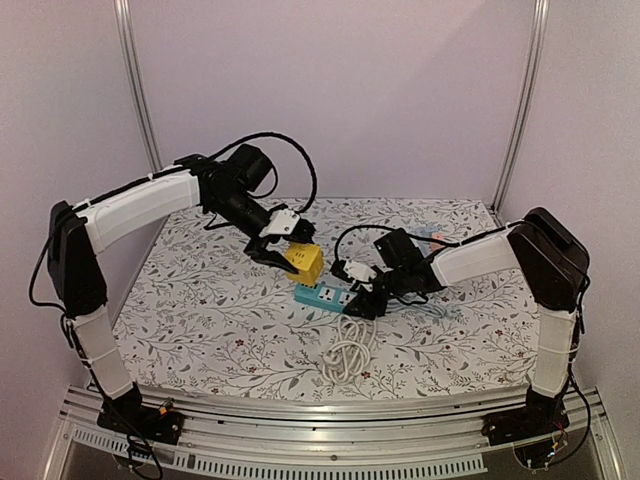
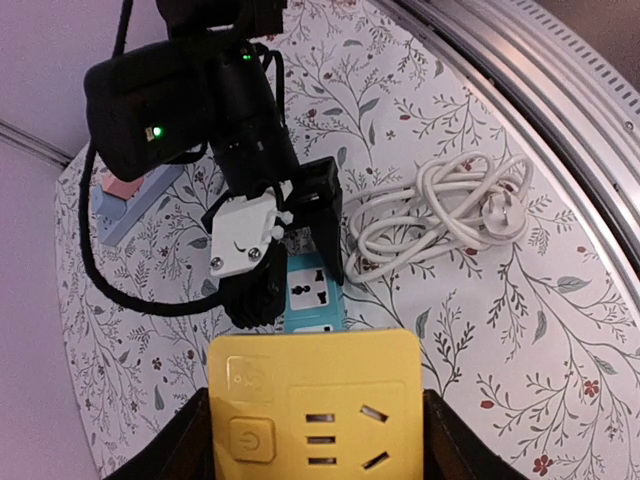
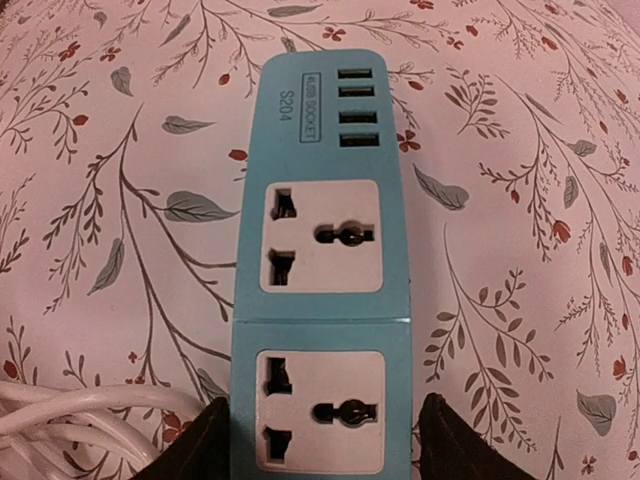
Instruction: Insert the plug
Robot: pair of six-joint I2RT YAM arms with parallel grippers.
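A yellow plug block (image 2: 315,405), with a power button and socket slots on its face, sits between the fingers of my left gripper (image 2: 315,445), which is shut on its two sides. In the top view the yellow block (image 1: 305,263) hangs tilted well above the left end of the teal power strip (image 1: 322,296). The strip (image 3: 320,250) lies flat on the floral cloth with two sockets and several USB ports showing. My right gripper (image 3: 320,445) is around the strip's near end, one finger against each long edge. The plug's pins are hidden.
A coiled white cable (image 1: 350,355) lies in front of the strip, close to the right gripper (image 1: 365,300). A small pink and pale blue object (image 1: 432,238) sits at the back right. A metal rail (image 1: 330,420) runs along the near table edge.
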